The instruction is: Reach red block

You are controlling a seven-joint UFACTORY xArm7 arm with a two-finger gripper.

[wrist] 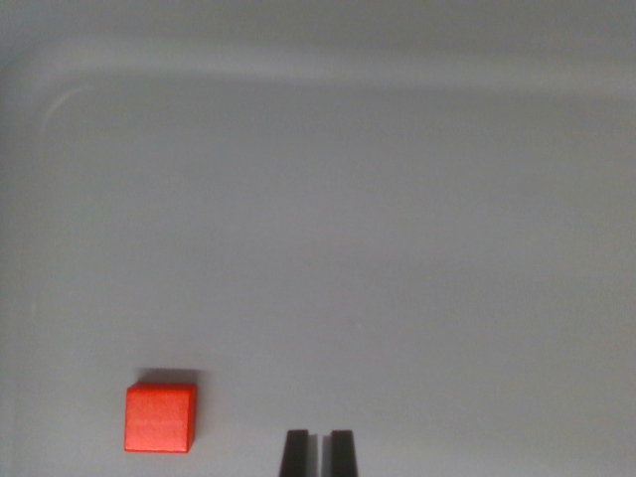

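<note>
The red block (159,417) sits lower left on the bench (397,248); the claw (319,452), empty and nearly closed at bottom centre, risks descending beside it unless it shifts left.

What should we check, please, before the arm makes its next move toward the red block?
1. Red block in view: ok, whole block visible at lower left of the wrist view.
2. Gripper lined up with block: not ok, block sits off to the wrist view's left of the fingertips.
3. Jaws wide enough for block: not ok, only a narrow gap shows between the fingers.
4. Path clear: ok, only bare grey surface between them.
5. Block lying flat: ok, top face level, shadow tight behind it.
6. Height above surface: cannot tell from this single view.
</note>
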